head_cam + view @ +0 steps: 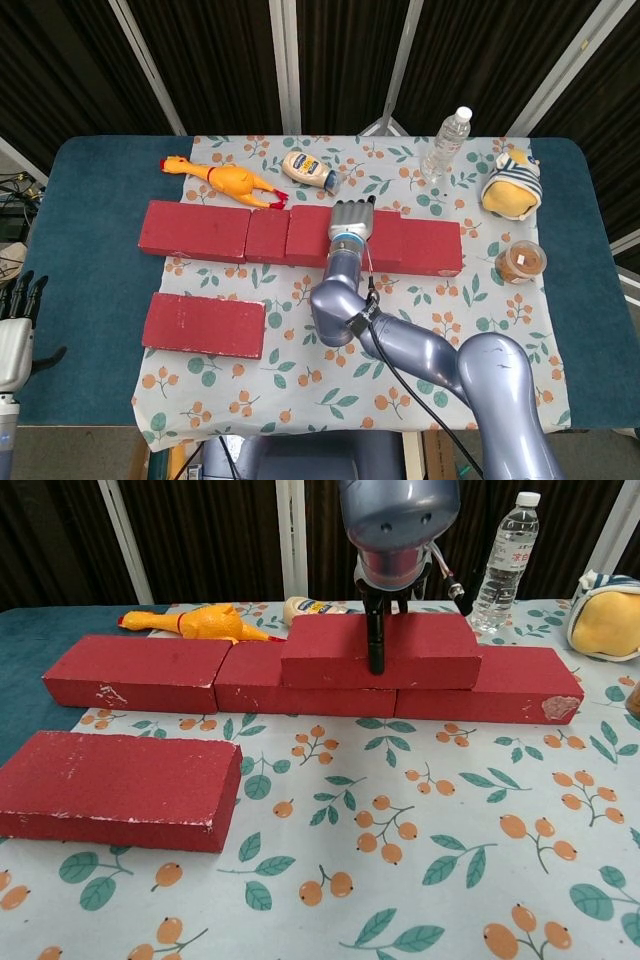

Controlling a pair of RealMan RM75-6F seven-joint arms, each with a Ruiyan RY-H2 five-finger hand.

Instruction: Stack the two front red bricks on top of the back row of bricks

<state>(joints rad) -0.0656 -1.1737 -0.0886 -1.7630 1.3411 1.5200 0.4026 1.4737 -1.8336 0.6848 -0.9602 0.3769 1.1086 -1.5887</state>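
while gripping, right hand point(351, 218) on stacked brick point(380, 650)

Glossy blue-grey arm casing point(430, 350), rounded at the joints, thin black cable point(395, 365) along it; silver robot hand point(352, 215); another robot hand point(18, 325), dark-fingered, lower left.

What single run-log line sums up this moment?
right hand: grips stacked brick on back row | left hand: idle, open | front brick: not yet stacked
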